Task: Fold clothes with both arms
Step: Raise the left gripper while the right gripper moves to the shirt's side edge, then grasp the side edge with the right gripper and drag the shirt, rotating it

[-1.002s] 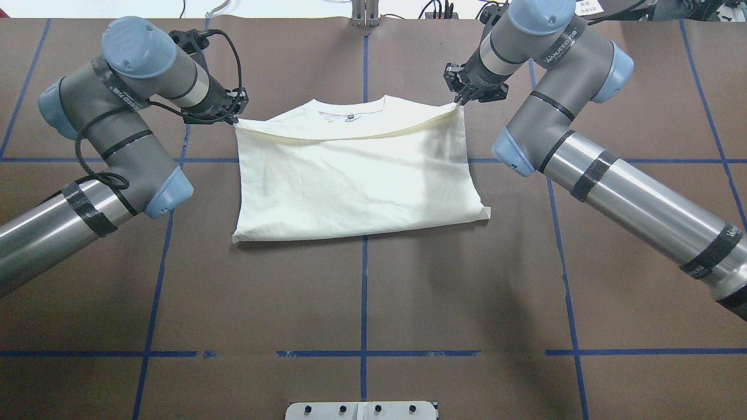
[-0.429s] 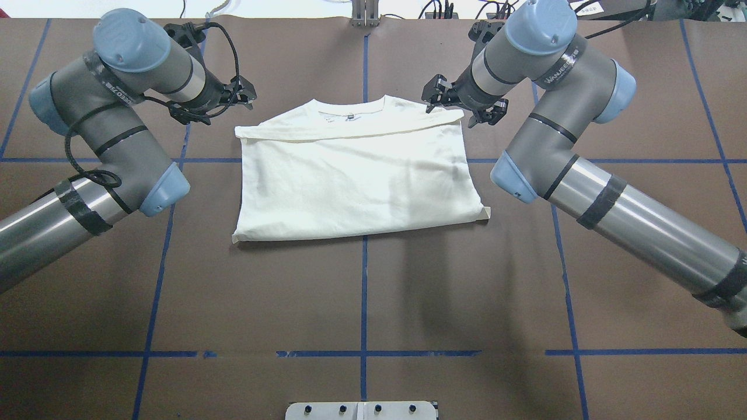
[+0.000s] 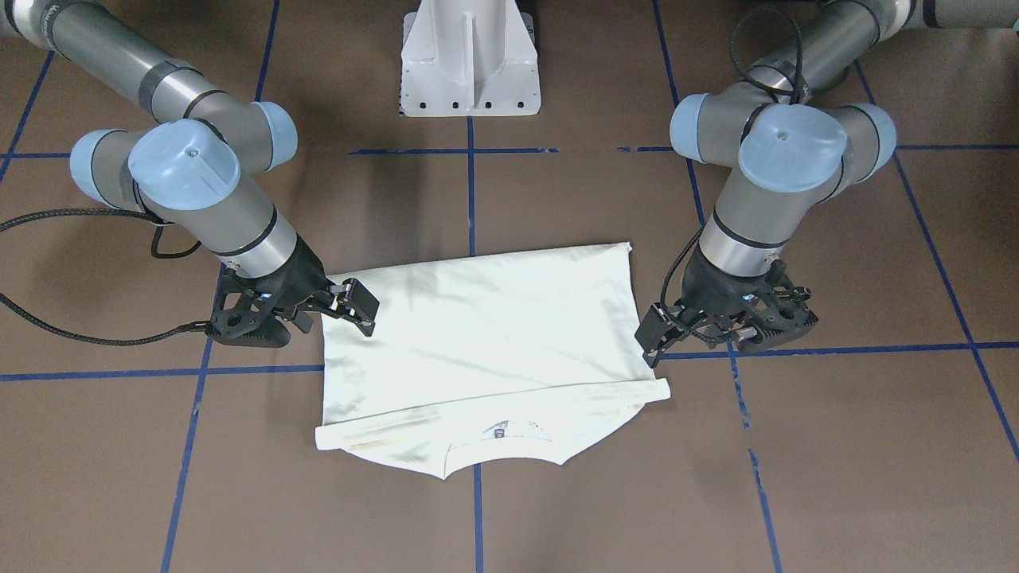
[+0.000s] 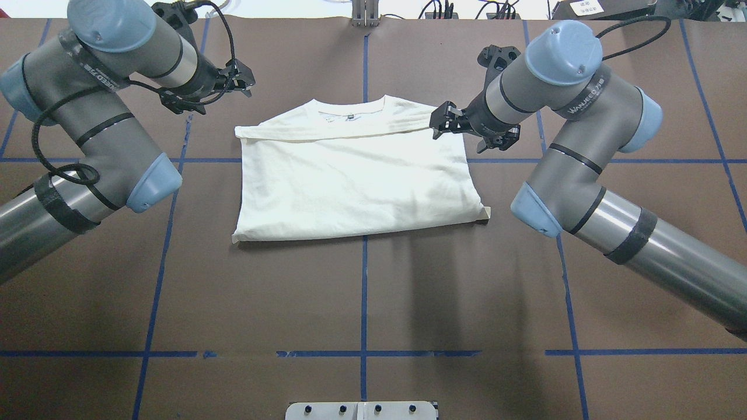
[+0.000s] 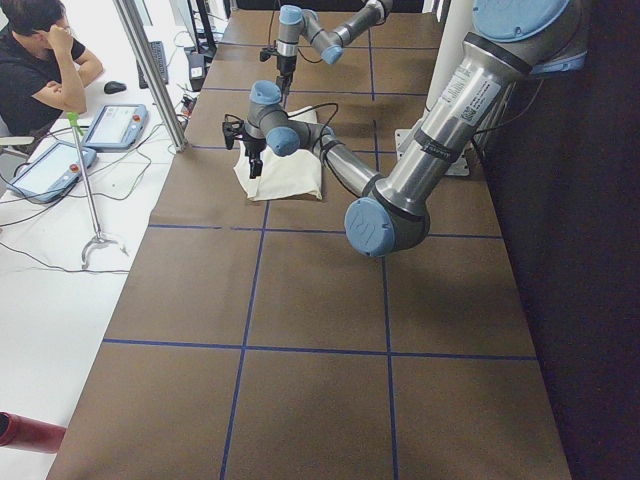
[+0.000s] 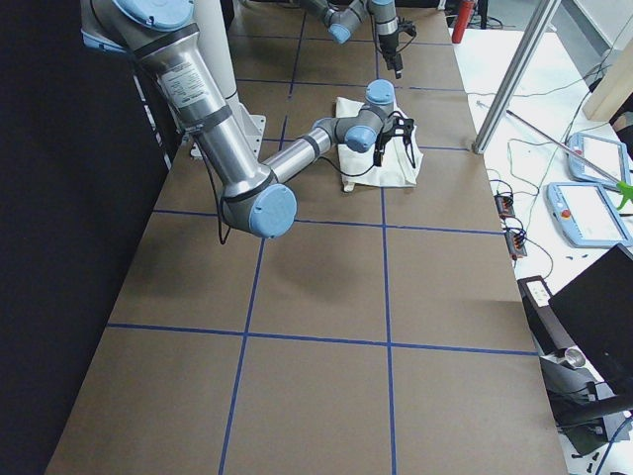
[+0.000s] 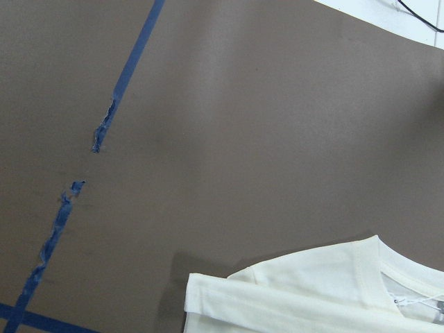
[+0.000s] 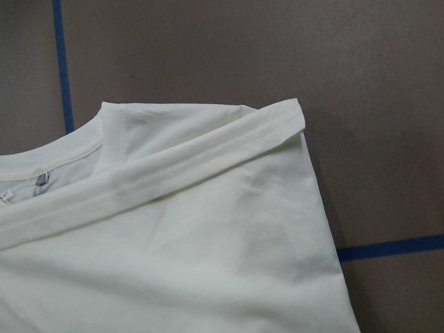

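Note:
The cream T-shirt (image 4: 350, 181) lies folded flat mid-table, plain side up, collar at the far edge; its print is hidden. It also shows in the front view (image 3: 486, 334), the left wrist view (image 7: 326, 295) and the right wrist view (image 8: 173, 236). My left gripper (image 4: 211, 92) is open and empty, off the shirt's far-left corner and above the table; in the front view (image 3: 728, 328) it is on the right. My right gripper (image 4: 473, 129) is open and empty above the shirt's far-right corner, on the left in the front view (image 3: 293, 314).
The brown table cover carries blue tape lines (image 4: 364, 280). The white pedestal base (image 3: 470, 60) stands at the robot's edge. A metal bracket (image 4: 366, 13) sits at the far edge. An operator (image 5: 40, 60) and control tablets (image 5: 115, 125) are beyond the far side.
Both grippers were shut on the shirt's folded-over hem corners; they have let go, opened and lifted. The hem now lies flat. The left gripper drew back far-left; the right moved slightly inward.

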`<state>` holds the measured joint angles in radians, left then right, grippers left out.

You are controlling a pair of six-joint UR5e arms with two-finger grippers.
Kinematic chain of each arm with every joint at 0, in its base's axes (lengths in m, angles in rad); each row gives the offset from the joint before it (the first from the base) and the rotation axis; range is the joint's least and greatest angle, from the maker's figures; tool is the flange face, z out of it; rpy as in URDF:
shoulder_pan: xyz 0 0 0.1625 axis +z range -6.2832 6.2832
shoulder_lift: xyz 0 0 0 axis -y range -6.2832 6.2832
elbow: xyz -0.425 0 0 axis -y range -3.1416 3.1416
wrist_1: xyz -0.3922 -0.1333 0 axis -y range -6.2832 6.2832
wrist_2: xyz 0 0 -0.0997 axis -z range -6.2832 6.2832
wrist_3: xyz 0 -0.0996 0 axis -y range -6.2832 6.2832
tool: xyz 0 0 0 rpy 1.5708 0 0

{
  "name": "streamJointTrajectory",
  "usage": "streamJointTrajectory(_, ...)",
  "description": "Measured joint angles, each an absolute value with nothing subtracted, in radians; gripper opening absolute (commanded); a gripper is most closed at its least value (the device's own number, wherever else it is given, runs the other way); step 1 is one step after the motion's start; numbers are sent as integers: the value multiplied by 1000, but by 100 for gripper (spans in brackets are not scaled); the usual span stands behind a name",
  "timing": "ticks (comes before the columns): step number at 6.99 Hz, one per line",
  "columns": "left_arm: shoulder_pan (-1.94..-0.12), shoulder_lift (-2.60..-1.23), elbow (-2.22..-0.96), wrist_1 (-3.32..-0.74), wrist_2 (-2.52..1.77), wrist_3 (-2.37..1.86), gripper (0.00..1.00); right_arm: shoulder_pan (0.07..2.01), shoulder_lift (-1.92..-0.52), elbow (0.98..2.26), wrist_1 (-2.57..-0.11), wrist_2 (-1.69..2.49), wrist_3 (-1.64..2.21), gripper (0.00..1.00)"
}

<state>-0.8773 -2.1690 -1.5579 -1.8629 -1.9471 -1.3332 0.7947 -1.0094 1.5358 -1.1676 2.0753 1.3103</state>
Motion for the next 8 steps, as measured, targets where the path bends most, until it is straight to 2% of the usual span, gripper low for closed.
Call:
streamJointTrajectory(5,-878,-2162,-1600,-1847,-1974,-1294,100,696,-1110,1567,-1168,2018,1321,100)
streamJointTrajectory(6,-877,-2159,-1609,-1845,-1973,-1294,100,677,-1121,1570,-1168,2013,1321,95)
streamJointTrajectory(7,-877,-2155,-1621,-1844,-1973,-1293,100,666,-1141,1577,-1166,2014,1321,55)
streamJointTrajectory(8,-877,-2153,-1634,-1843,-1973,-1293,100,661,-1162,1585,-1162,2019,1321,11)
